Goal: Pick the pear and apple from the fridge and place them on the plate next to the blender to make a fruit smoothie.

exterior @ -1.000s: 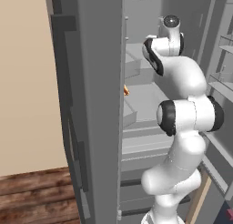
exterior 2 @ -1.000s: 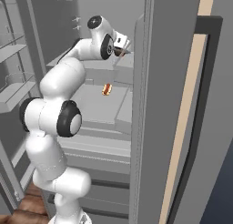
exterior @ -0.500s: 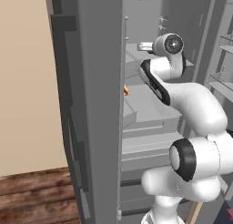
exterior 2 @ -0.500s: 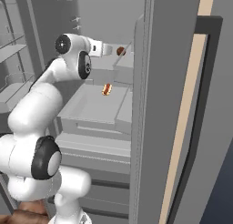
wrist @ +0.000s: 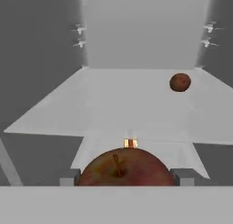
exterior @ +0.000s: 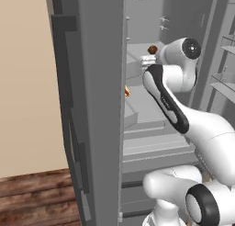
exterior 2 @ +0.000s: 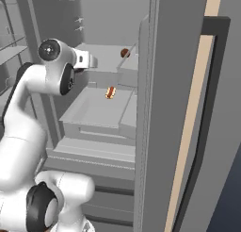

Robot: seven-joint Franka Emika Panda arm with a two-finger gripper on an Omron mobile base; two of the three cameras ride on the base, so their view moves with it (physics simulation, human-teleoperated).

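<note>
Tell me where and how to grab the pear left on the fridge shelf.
Grip the pear across its rounded middle, jaws on opposite sides, coming in level from the fridge's open front. It sits alone on the flat upper shelf, toward the right and fairly deep, so nothing blocks either side. The gripper currently holds the apple, which must be set down first.

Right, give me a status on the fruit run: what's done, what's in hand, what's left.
Done: the fridge stands open and the gripper has closed on the apple, which sits between its finger tips. In hand: carrying that apple out. Left: the pear lies on the upper shelf, so it needs fetching, and both fruits have yet to reach the plate by the blender.
</note>
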